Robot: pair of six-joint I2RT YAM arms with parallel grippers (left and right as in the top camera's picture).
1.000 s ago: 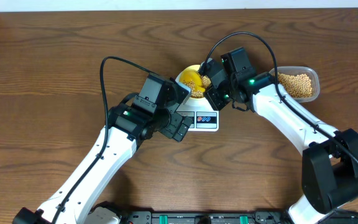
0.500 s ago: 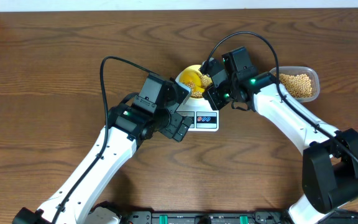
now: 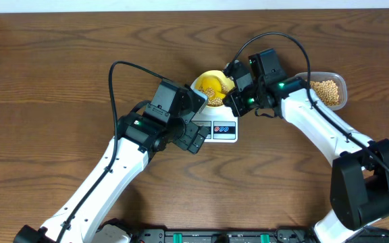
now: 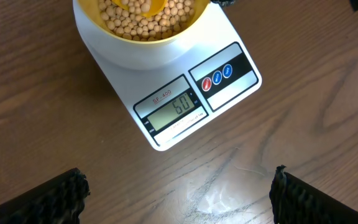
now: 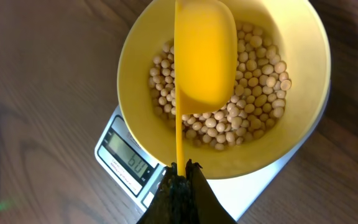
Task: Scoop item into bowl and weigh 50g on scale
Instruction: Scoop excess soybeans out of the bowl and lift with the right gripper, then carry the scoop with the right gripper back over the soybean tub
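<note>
The pale yellow bowl (image 5: pixel 135 56) sits on the round platform of the white scale (image 3: pixel 225 129). It holds a layer of tan beans (image 5: pixel 253 74). My right gripper (image 5: pixel 180 171) is shut on the thin handle of a bright yellow scoop (image 5: pixel 204 56). The scoop's cup hangs over the bowl, just above the beans. The scale's display (image 4: pixel 173 106) reads 60. My left gripper (image 4: pixel 179 199) stands open over bare wood in front of the scale, with nothing between its fingers (image 4: pixel 48 199). From overhead, the bowl (image 3: pixel 198 84) lies between both wrists.
A clear plastic container (image 3: pixel 324 91) with more beans stands at the right, behind the right forearm. The left gripper (image 3: pixel 196 140) hovers close to the scale's left front corner. Brown wooden table (image 3: pixel 59 81) spreads out on all sides.
The right gripper has shifted a little to the right and back with the scoop. The left arm, the bowl and the scale have not moved.
</note>
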